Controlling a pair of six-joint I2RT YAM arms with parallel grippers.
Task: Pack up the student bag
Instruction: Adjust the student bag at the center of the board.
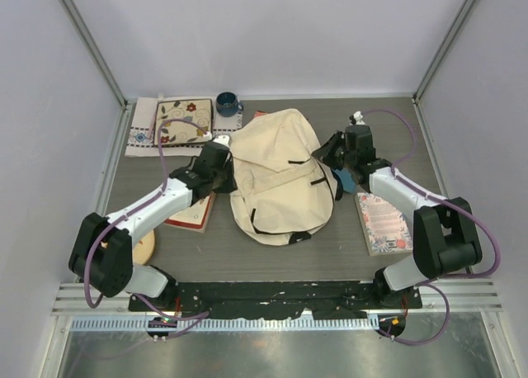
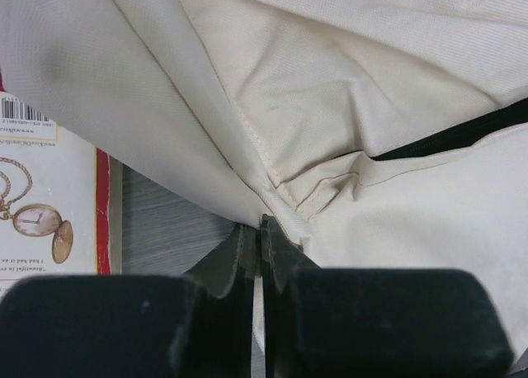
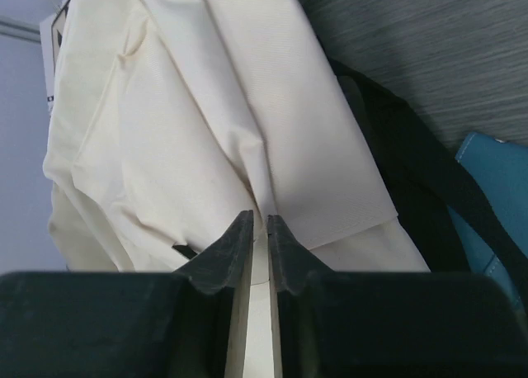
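Observation:
The student bag [image 1: 276, 176], a cream fabric backpack with black straps, lies in the middle of the table. My left gripper [image 1: 224, 165] is at its left edge, shut on a fold of the bag's cloth [image 2: 272, 192]; the jaws pinch a seam of cream fabric. My right gripper [image 1: 328, 157] is at the bag's right edge, shut on a fold of the bag fabric [image 3: 247, 147]. A black strap [image 3: 412, 172] runs beside the right jaws.
A red-edged book [image 1: 191, 215] lies under the left arm and shows in the left wrist view [image 2: 49, 205]. A pink patterned book [image 1: 384, 223] lies at the right, a blue object [image 3: 495, 180] near it. A floral pouch [image 1: 183, 116], a blue mug [image 1: 228, 105] and a cloth stand at the back left.

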